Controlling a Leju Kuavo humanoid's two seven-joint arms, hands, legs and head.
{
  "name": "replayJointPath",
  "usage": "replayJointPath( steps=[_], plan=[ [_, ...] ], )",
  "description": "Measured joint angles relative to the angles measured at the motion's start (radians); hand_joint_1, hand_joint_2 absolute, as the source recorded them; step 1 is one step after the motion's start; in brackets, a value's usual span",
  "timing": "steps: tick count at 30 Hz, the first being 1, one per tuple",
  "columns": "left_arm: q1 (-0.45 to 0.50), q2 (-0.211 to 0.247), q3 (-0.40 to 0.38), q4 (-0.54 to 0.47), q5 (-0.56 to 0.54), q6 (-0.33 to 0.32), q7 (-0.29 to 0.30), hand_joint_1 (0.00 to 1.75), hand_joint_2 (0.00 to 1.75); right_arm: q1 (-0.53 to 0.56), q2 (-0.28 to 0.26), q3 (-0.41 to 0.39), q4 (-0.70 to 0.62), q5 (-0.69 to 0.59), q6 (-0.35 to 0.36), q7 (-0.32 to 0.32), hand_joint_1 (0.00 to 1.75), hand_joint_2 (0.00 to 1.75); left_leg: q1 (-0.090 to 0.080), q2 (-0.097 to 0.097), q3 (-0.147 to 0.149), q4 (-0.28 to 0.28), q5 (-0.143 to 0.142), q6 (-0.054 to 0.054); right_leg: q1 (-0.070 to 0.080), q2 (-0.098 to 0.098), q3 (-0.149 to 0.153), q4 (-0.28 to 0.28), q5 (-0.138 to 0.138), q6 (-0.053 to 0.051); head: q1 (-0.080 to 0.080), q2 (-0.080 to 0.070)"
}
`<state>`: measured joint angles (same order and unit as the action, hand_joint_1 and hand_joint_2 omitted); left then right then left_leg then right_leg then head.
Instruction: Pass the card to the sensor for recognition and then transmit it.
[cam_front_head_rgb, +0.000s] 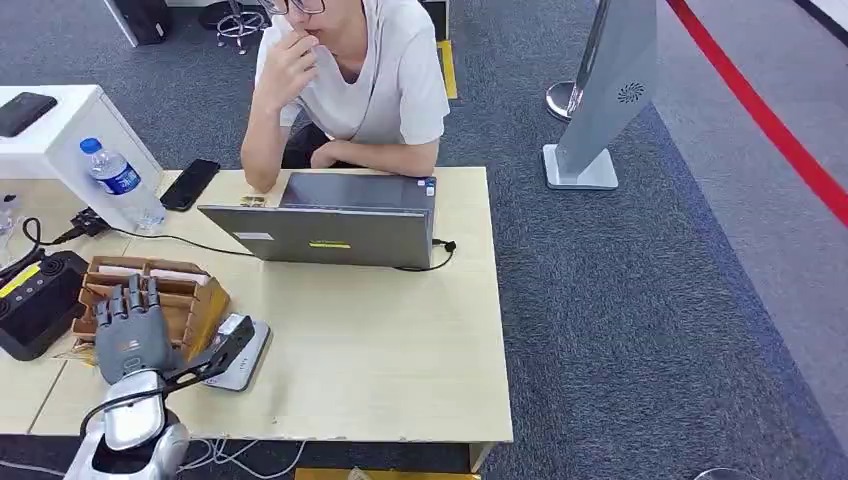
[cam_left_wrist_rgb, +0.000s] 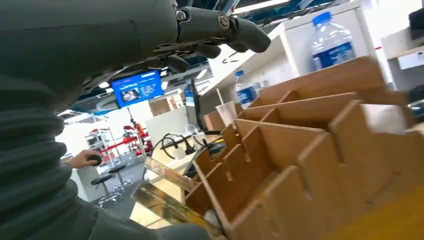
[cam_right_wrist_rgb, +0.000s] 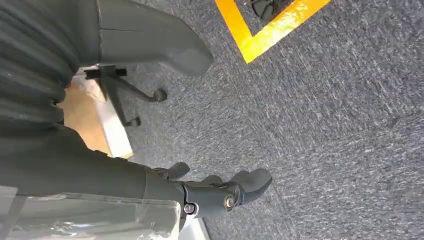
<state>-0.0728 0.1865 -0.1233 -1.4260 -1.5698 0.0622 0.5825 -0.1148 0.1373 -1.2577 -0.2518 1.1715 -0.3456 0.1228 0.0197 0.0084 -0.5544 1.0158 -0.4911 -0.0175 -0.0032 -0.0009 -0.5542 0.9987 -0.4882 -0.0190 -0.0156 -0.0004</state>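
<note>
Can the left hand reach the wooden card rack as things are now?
Probably yes. The left hand hovers right over the wooden card rack, fingers spread and holding nothing, and nothing lies between them.

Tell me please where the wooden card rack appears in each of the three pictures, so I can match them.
Head view: the wooden card rack stands on the table's left part, just beyond the left hand.
Left wrist view: the rack takes up the right and lower part, close to the camera.
Right wrist view: not in it; carpet floor.
Shared landmark: the water bottle beyond the rack.
</note>
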Motion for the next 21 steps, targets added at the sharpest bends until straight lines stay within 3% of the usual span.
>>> replayJointPath(
  steps=[6,21],
  plan=[
    [-0.031,-0.009,-0.051,0.03,0.0,-0.001,0.002,0.0,1.75,0.0,0.0,0.0,0.0,0.0,0.0,0.0,0.0,1.75,0.0,0.0,0.0,0.0,0.0,0.0,0.0,0.0,0.0,0.0,0.0,0.0,0.0,0.0],
    [-0.039,-0.019,-0.052,0.074,0.0,0.006,-0.034,0.0,1.75,0.0,0.0,0.0,0.0,-0.001,0.012,-0.002,0.0,1.75,0.0,0.0,0.0,0.0,0.0,0.0,0.0,0.0,0.0,0.0,0.0,0.0,0.0,0.0]
  ],
)
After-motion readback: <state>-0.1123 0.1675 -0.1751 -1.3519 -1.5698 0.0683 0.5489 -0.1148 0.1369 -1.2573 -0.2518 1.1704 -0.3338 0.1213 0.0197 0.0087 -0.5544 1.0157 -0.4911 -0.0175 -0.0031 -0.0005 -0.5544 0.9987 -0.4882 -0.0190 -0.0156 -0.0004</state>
